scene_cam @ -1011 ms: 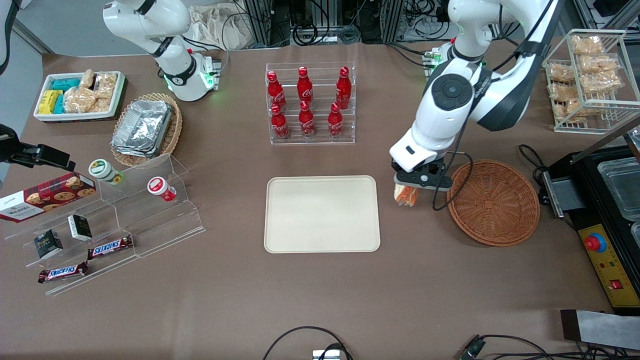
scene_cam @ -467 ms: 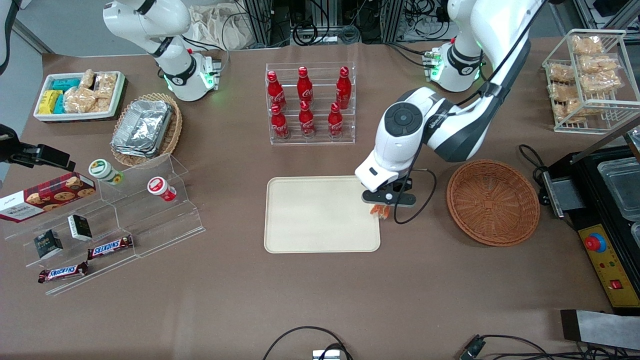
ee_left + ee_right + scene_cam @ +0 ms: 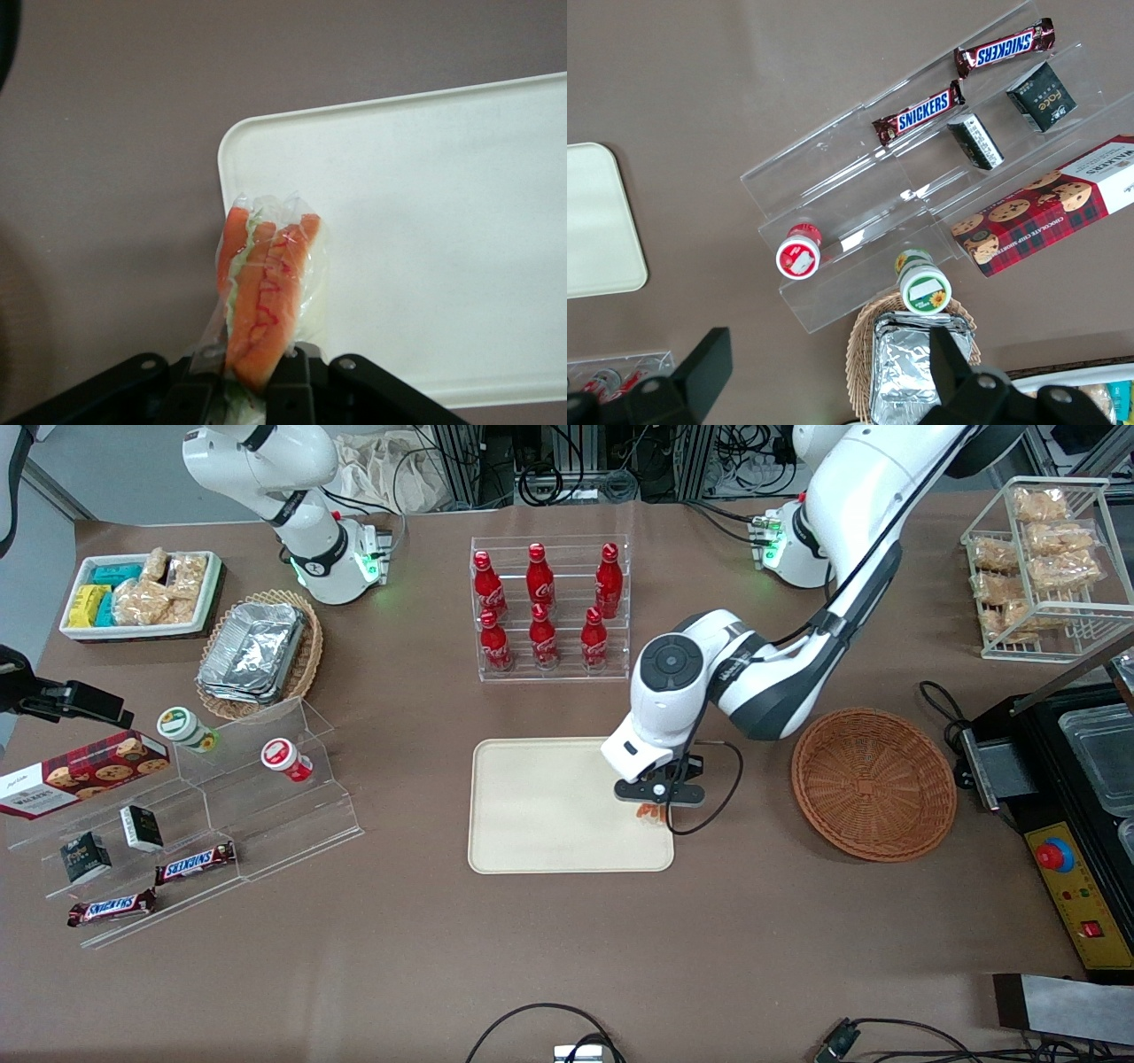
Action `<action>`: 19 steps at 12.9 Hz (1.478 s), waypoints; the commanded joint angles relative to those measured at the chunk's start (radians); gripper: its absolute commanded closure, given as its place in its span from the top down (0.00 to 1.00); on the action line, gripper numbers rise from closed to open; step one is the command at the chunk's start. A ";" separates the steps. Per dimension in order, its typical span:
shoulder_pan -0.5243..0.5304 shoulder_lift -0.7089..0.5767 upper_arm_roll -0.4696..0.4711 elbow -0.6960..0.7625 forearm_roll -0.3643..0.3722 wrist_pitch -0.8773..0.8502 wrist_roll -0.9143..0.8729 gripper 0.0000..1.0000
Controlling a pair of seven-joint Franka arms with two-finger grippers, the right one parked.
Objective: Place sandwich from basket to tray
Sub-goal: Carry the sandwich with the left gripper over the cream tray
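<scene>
- Now the left arm's gripper (image 3: pixel 654 804) hangs over the tray (image 3: pixel 549 815), above the short edge that faces the basket (image 3: pixel 873 782), with the sandwich (image 3: pixel 651 812) clamped between its fingers.
- From the wrist view the sandwich (image 3: pixel 266 292) hangs straight down from the gripper (image 3: pixel 252 381); its long axis runs away from the fingers toward 12 o'clock in that picture, and its tip sits above the tray's left edge.
- Seen from the front, the basket lies at about 3 o'clock from the gripper, well apart from it and holding nothing that shows.
- The relation that matters most: the wedge is only just inside the tray's rim, with the bulk of the bare tray surface lying at 9 o'clock from the gripper in the front view. I judge a short carry that way, then a descent, would land it safely inside the rim.
- Materials: the sandwich is soft, wrapped in crinkled clear plastic, with orange strips and a little green on its cut edge; the film looks slippery and the bread likely squashes under pressure.
- The tray is a smooth, flat, cream rectangle with rounded corners and a low rim; the basket is round, shallow, reddish-brown woven wicker.
- Both rest on the matte brown table (image 3: pixel 567 957).
</scene>
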 commanded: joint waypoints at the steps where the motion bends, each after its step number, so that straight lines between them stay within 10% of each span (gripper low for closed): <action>1: -0.039 0.065 0.004 0.066 0.055 -0.032 -0.048 0.14; 15: -0.106 0.210 0.009 0.127 0.203 -0.034 -0.172 0.16; 19: -0.109 0.210 0.009 0.128 0.203 -0.034 -0.174 0.61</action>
